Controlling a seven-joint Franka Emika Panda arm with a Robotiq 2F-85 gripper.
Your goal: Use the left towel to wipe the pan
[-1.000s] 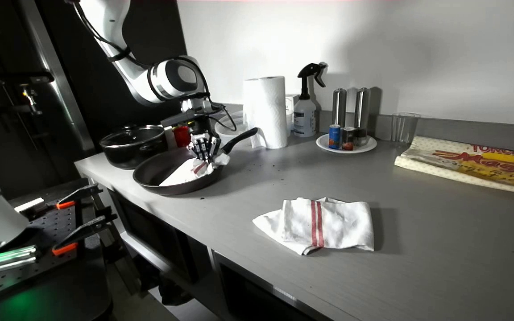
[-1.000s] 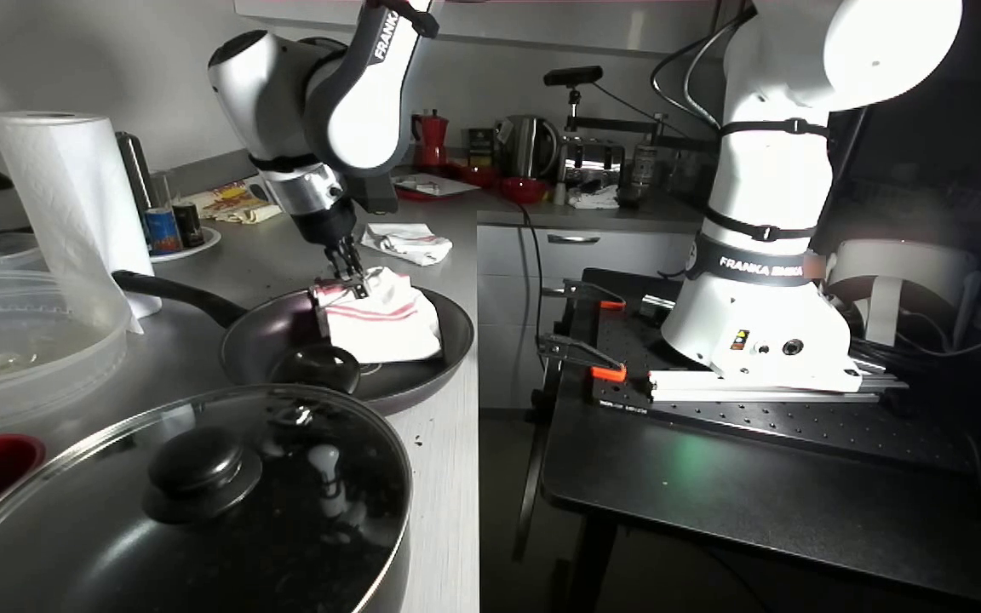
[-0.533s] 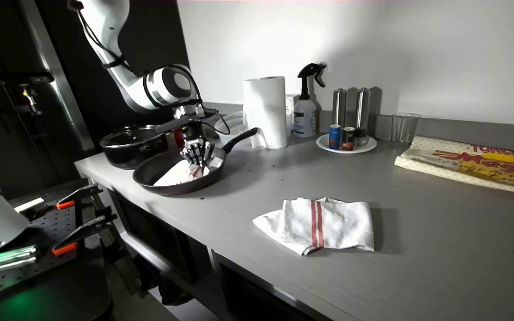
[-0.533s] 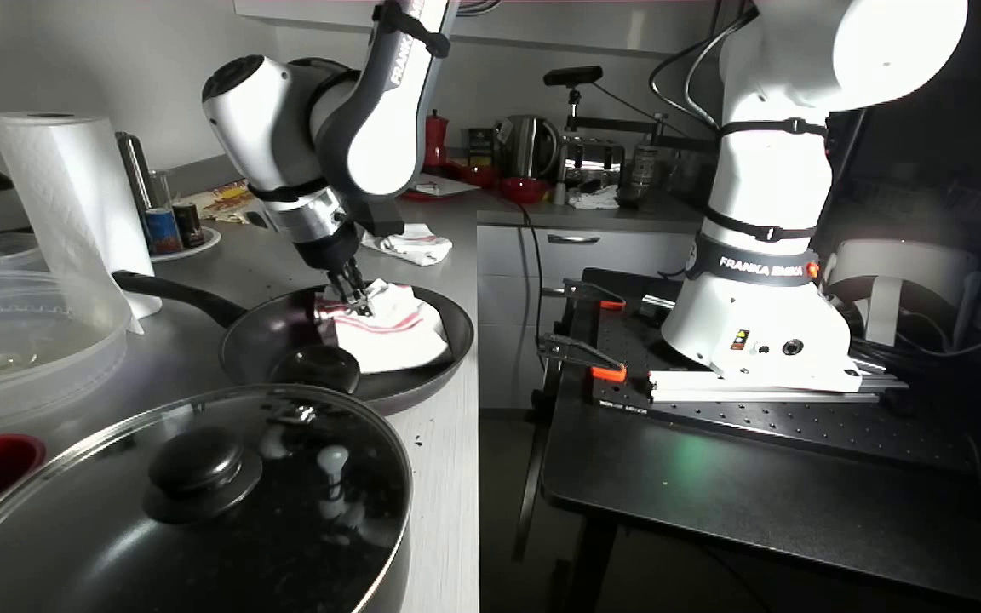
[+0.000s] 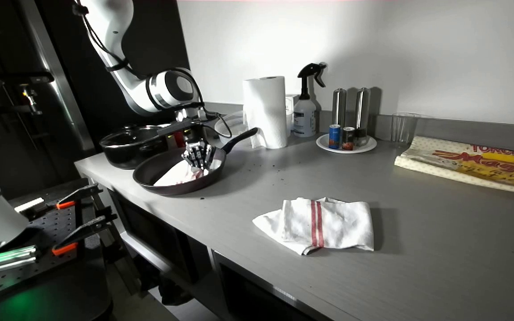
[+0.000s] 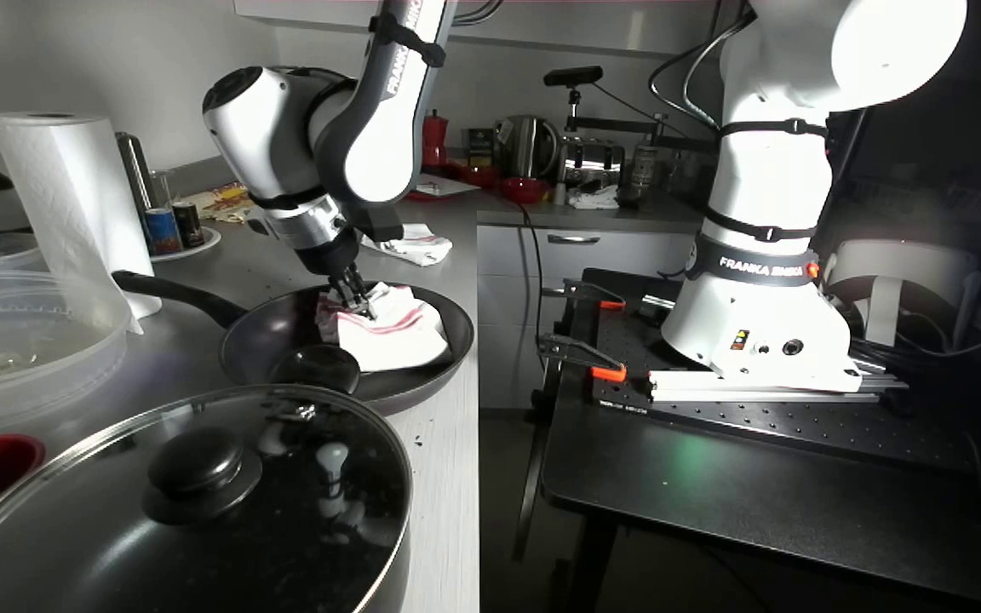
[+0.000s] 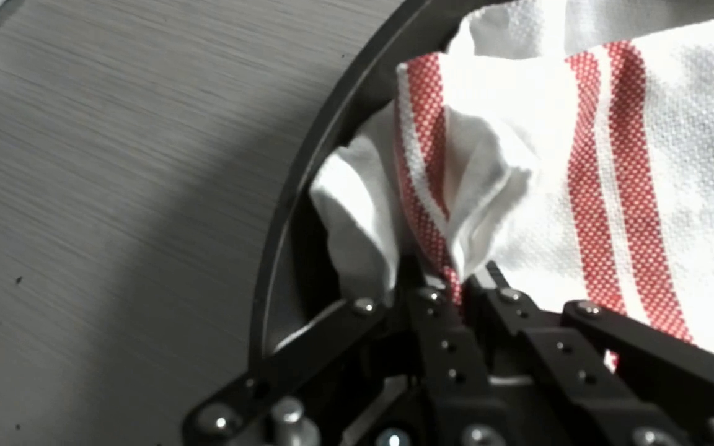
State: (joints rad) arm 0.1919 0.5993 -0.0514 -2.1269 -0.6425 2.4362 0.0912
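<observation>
- The white cloth towel with red stripes lies inside the round dark frying pan, scrunched at the grip and flatter beyond it. I'm guessing that's the "left" one.
- The black metal fingers are clamped on a striped fold of it, just inside the pan's rim. Can't tell if the tips actually touch the pan.
- Main change vs a second ago: the fingers sit lower in the pan, and the cloth sticking up at the rim by the pan's long black handle is now down inside.
- The last half second is a tiny shift of the fingers, with the towel barely moving. Looks like pressing down to me.
- So I'd call it mid-wipe, not done. Bare pan shows toward the handle and toward the black pot with a glass lid; sweeping there makes sense next.
- One worry: pushing hard could skate the pan along the grey tabletop.
- The folded white towel with red stripes lies on the tabletop, well apart from the pan.
</observation>
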